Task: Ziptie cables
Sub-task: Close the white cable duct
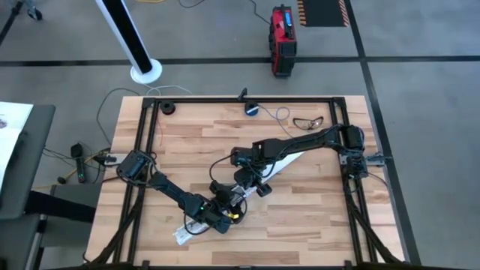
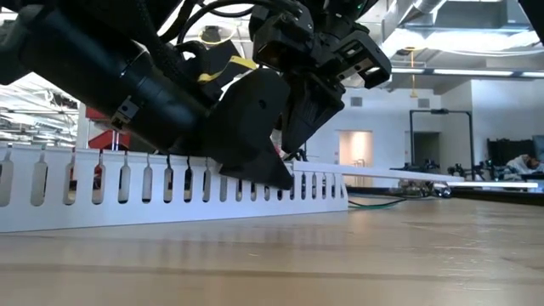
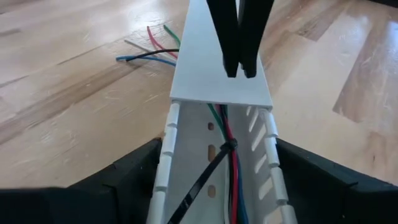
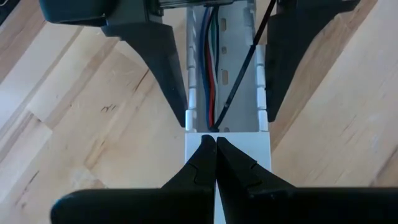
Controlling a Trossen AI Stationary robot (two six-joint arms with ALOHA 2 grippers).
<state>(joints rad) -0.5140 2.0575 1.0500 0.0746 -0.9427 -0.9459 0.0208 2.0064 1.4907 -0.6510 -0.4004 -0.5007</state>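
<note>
A long white slotted duct [image 1: 196, 225] lies slantwise on the wooden table, open-topped at its near end [image 3: 214, 180]. Coloured cables [image 3: 231, 171] run along inside it, and a black ziptie [image 3: 225, 147] is looped round them. Their loose ends [image 3: 149, 51] spill onto the table past the far end. A flat white lid [image 3: 211, 62] covers the duct's far stretch. My left gripper [image 1: 223, 215] straddles the open part of the duct. My right gripper [image 4: 216, 142] is shut, its tips on the lid near that lid's end. My left gripper has the duct's two slotted side walls [image 4: 188, 106] between its fingers [image 4: 165, 59], one finger outside each wall. It comes slanting down from the table's left, at an angle to the duct. The duct rests on the table. My right gripper sets its shut fingertips [image 3: 239, 65] down on the lid's top face [image 4: 202, 163], just behind the lid's near edge, from above. The lid lies on the duct.
A small round blue-black device [image 1: 251, 109] with a pale cord lies at the table's far edge, a thin dark loop [image 1: 308, 121] to its right. Black frame rails [image 1: 144, 142] run along the table's sides. Bare wood lies to the near right.
</note>
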